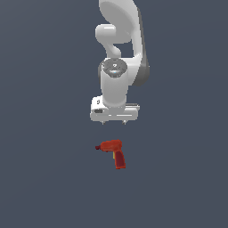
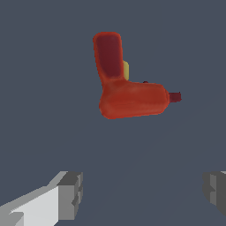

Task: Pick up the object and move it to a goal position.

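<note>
A small red power drill (image 1: 112, 152) lies on its side on the dark grey floor, its dark nose tip pointing to the exterior view's left, its handle with a yellowish patch toward the front. My gripper (image 1: 114, 121) hangs above and behind it, not touching, fingers barely showing under the white hand. In the wrist view the drill (image 2: 128, 95) lies ahead of the two grey fingertips (image 2: 70, 194), which stand wide apart with nothing between them. The gripper (image 2: 143, 192) is open and empty.
The white arm (image 1: 120, 53) rises behind the gripper toward the top of the exterior view. The flat dark grey floor (image 1: 44, 178) surrounds the drill. No goal marker shows.
</note>
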Tool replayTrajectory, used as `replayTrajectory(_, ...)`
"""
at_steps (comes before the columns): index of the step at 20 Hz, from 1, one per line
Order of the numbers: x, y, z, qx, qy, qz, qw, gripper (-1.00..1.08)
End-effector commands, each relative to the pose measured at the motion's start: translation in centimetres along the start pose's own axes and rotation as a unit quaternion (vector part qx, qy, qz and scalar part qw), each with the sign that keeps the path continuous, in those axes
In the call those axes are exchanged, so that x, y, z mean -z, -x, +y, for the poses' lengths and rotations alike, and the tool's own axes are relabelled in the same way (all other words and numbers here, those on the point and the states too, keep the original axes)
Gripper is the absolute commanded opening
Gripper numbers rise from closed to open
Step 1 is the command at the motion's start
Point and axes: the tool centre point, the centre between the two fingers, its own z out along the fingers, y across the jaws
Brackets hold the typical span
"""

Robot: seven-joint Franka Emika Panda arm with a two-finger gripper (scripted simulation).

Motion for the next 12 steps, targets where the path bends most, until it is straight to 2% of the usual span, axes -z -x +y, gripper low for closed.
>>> replayTrajectory(1, 0.0, 0.0, 0.0, 0.0, 0.0, 0.0, 1.0, 1.08)
replayTrajectory(12, 0.43, -0.29, -0.43, 0.007, 0.002, 0.0, 1.0, 1.08)
